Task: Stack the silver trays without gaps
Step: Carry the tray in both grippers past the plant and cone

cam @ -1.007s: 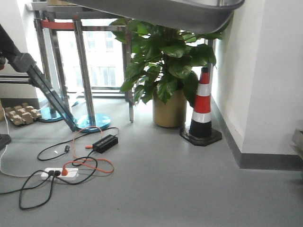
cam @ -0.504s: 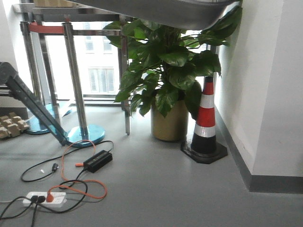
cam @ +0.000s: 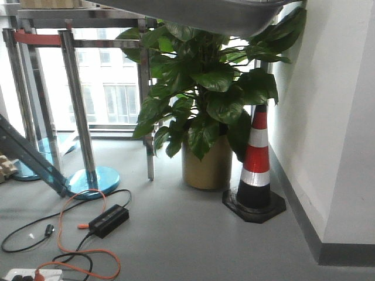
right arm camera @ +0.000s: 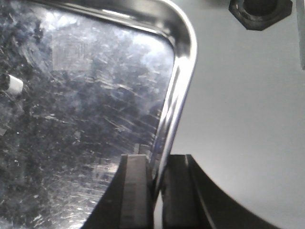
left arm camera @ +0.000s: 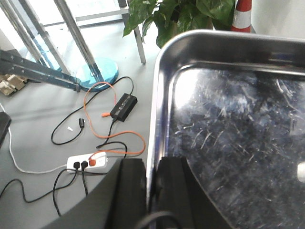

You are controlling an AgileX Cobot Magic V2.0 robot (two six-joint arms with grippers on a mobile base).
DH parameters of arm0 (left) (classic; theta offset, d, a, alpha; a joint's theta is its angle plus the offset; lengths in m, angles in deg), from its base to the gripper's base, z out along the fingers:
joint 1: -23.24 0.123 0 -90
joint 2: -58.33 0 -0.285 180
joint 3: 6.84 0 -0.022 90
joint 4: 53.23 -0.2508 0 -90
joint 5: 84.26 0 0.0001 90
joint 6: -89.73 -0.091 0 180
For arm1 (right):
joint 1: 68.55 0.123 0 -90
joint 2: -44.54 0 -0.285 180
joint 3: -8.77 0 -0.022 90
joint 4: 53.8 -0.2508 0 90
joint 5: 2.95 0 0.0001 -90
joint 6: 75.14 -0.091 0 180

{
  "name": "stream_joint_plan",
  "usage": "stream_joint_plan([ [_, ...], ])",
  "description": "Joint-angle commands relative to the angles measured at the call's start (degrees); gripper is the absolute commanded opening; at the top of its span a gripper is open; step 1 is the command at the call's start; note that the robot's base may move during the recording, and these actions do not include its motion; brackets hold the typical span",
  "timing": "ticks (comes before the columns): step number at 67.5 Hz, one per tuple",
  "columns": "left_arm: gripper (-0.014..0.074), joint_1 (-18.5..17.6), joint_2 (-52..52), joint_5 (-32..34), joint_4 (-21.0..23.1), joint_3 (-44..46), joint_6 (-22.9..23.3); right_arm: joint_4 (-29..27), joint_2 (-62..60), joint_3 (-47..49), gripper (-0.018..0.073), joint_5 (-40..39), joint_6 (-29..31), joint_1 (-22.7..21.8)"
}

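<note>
The left gripper (left arm camera: 151, 188) is clenched on the left rim of 1 silver tray (left arm camera: 228, 119), and the right gripper (right arm camera: 156, 191) grasps its right rim. The tray is up in the air above the grey floor (cam: 193, 234), near a potted plant (cam: 205, 105) and a striped cone (cam: 256, 158).

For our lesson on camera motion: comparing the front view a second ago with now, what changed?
The view closed in on the potted plant and traffic cone; the power strip slid toward the lower-left edge. The silver tray stayed along the top edge.
</note>
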Motion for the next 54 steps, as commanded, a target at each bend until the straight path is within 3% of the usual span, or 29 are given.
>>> stream_joint_plan([
  [1, -0.0009, 0.0, -0.1, 1.2, -1.6, 0.0, -0.1, 1.1, -0.7, 0.4, -0.0004, -4.6, 0.9, 0.3],
  [54, -0.0009, 0.0, -0.1, 1.2, -1.6, 0.0, -0.1, 1.1, -0.7, 0.4, -0.0004, -4.6, 0.9, 0.3],
])
